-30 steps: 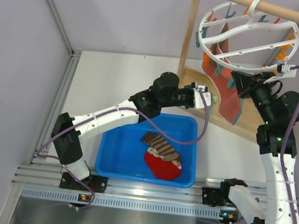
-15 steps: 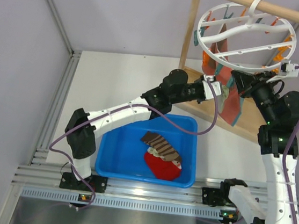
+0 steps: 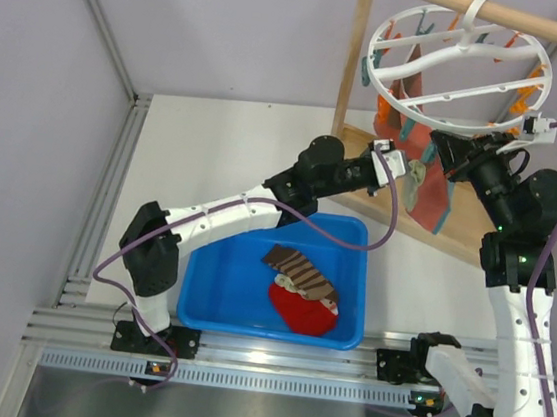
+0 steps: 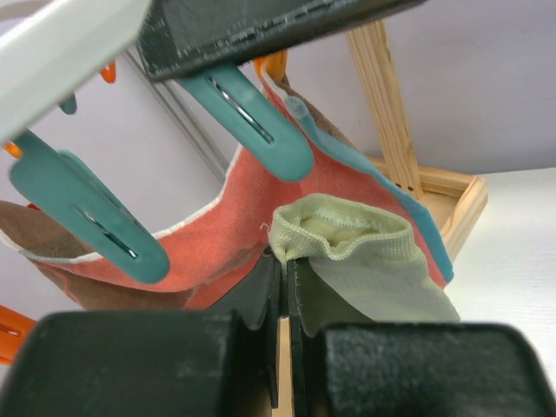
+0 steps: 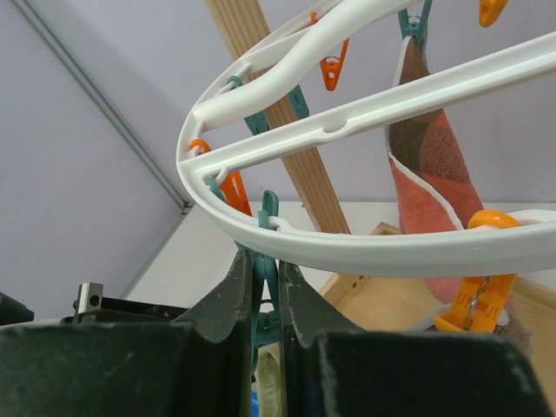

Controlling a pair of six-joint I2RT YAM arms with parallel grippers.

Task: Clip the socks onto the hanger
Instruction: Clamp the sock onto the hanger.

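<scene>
Nearest the arm bases: blue tub (image 3: 220, 298) on the worktop, holding a brown striped sock (image 3: 297, 268) and a red sock (image 3: 304, 314). A pale scrap (image 3: 289, 283) between them may be the other cream sock; too small to be sure.

Further out: left end effector (image 4: 283, 276) clenched on the cuff edge of one cream sock (image 4: 365, 252), held up under the ring, toe hanging free. Salmon cloth (image 4: 221, 252) hangs just behind it, touching or nearly so.

Beyond that: right end effector (image 5: 266, 276) clamped on a teal peg (image 5: 268, 213) dangling from the rim of the hanger (image 5: 365, 248). Cannot tell whether the peg's mouth is open. The hanger hangs by its hook from the wooden rod (image 3: 502, 13).

Risks, as I judge them:
- Thin pinch on the cuff; a tug could pull the sock loose.
- The hanger swings freely, so a push could carry the peg off line.
- The peg could bite the salmon cloth along with, or instead of, the sock.
</scene>
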